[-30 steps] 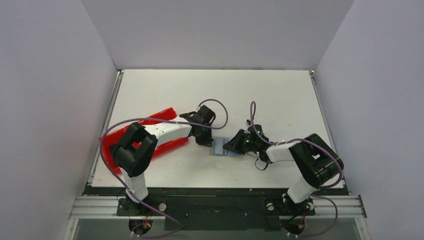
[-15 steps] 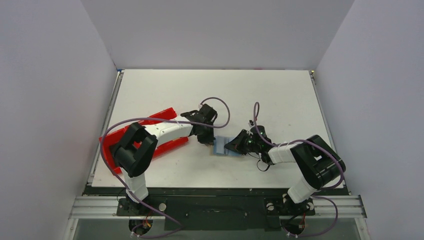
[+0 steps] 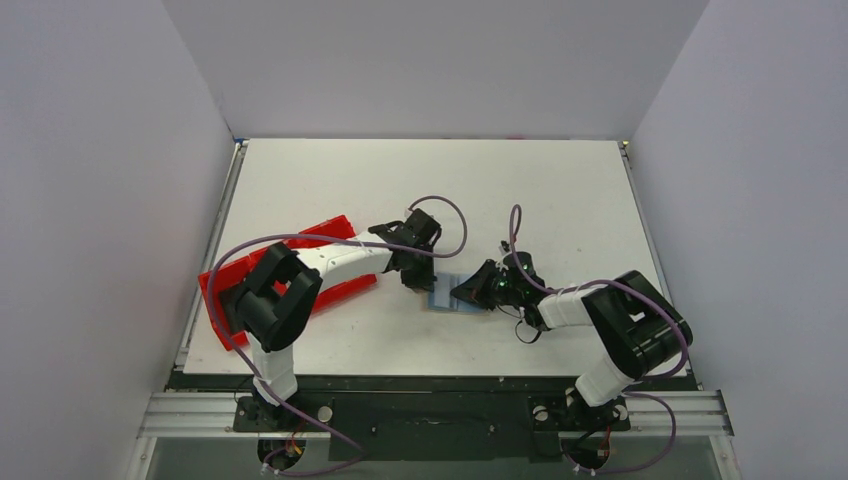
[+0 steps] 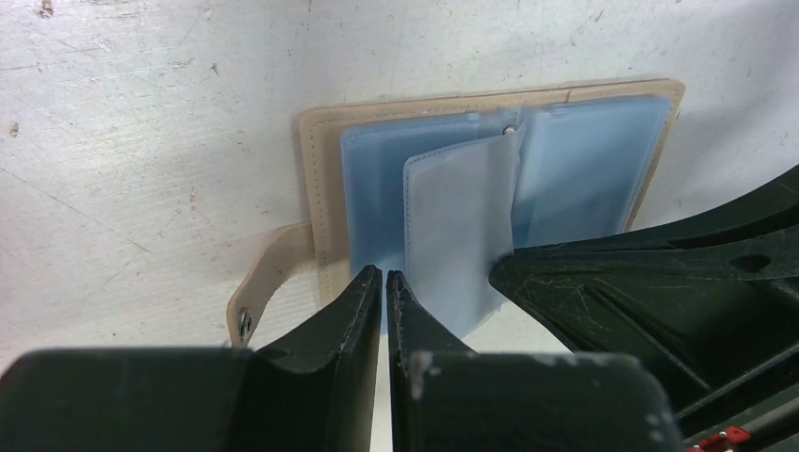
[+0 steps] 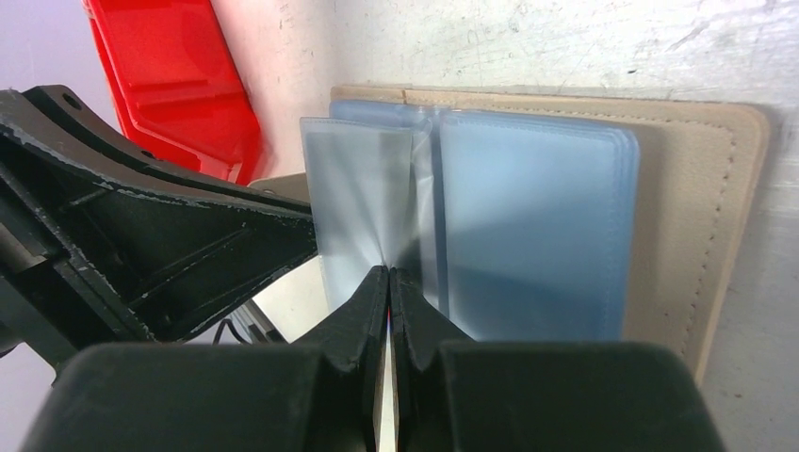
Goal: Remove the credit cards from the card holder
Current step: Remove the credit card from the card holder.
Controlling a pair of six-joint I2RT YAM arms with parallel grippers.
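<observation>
Two end effectors: left end effector point(image 4: 384, 275) and right end effector point(image 5: 388, 275), tips facing and near each other over the card holder point(image 4: 317, 207).
Holder: spread open flat on the table point(image 3: 330, 180), directly ahead of both.
Hidden: credit cards not distinguishable through the cloudy blue sleeves; holder's near edge covered by fingers.
Left: fingers almost together; anything pinched, cannot tell.
Right: pressed together on the lifted sleeve point(image 5: 363, 202).
Around: snap strap point(image 4: 259, 292) just left of left tips; red tray point(image 3: 225, 285) behind, under the left arm.
</observation>
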